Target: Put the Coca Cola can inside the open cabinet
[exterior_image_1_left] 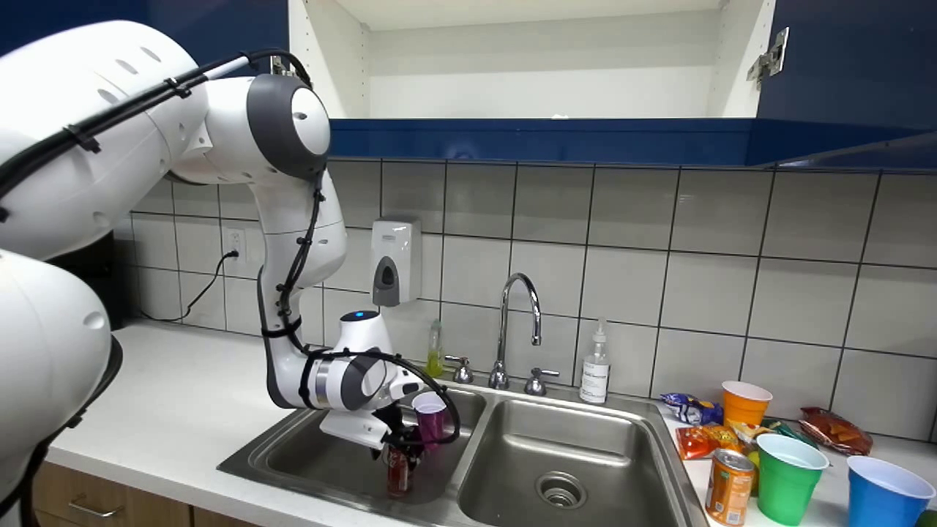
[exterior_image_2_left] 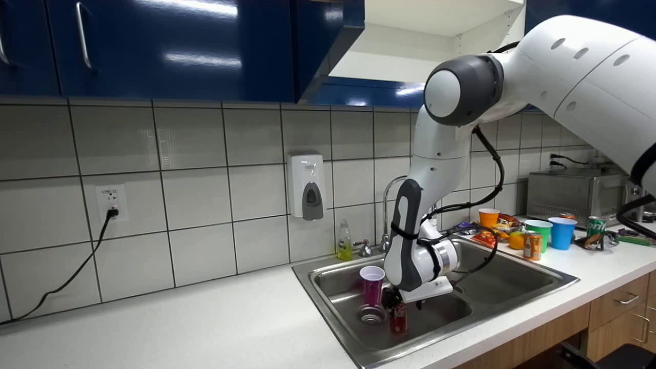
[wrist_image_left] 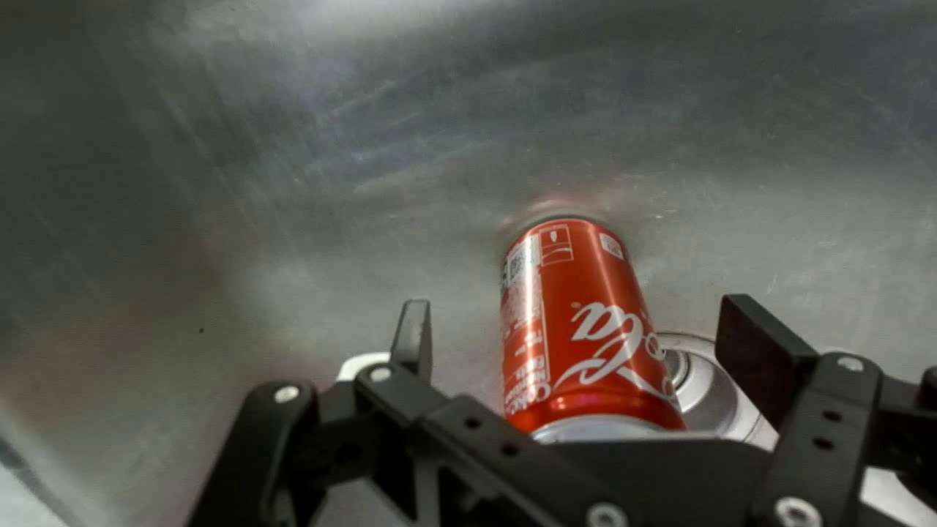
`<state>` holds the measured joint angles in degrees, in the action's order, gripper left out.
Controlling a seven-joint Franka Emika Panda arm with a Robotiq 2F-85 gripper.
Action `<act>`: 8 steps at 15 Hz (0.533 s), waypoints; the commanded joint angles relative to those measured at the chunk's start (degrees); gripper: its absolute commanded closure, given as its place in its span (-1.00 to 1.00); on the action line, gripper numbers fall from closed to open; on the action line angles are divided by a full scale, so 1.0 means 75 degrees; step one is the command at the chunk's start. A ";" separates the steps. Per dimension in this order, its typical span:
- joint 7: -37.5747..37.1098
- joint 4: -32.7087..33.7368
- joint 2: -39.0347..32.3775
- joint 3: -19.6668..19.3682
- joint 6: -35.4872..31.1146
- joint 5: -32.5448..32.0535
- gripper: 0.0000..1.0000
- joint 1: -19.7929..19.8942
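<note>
The open cabinet [exterior_image_1_left: 545, 51] is mounted above the tiled backsplash [exterior_image_1_left: 633, 205], its pale cream interior exposed over a dark blue bottom edge. In both exterior views the white robot arm [exterior_image_1_left: 293, 197] is bent downward, its wrist placed over the double sink [exterior_image_1_left: 476, 446]. A soap dispenser [exterior_image_1_left: 395, 262] is fixed to the tiles, and a curved chrome faucet [exterior_image_1_left: 504, 329] is mounted behind the basins. The gripper [wrist_image_left: 575, 322] is held low in one basin [exterior_image_1_left: 322, 455]; its fingers [wrist_image_left: 761, 351] are spread apart, and in the wrist view a gap is seen on either side of the Coca Cola can [exterior_image_1_left: 399, 477]. On the counter [exterior_image_1_left: 190, 395], a blue cup [exterior_image_1_left: 887, 492], a green cup [exterior_image_1_left: 789, 483] and an orange cup [exterior_image_1_left: 745, 406] are set out. A purple cup [exterior_image_2_left: 372, 287] is stood upright in the same basin as the gripper, near the drain [exterior_image_2_left: 372, 314]. The Coca Cola can is placed upright on that basin's floor, between the fingers and ungripped
</note>
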<state>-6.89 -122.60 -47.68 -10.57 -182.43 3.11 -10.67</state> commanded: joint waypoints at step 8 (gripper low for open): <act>-0.0164 0.0197 -0.0279 -0.0364 -0.0436 0.0356 -1.00 -0.0516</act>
<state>-6.94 -122.00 -48.75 -11.97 -184.50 4.60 -12.83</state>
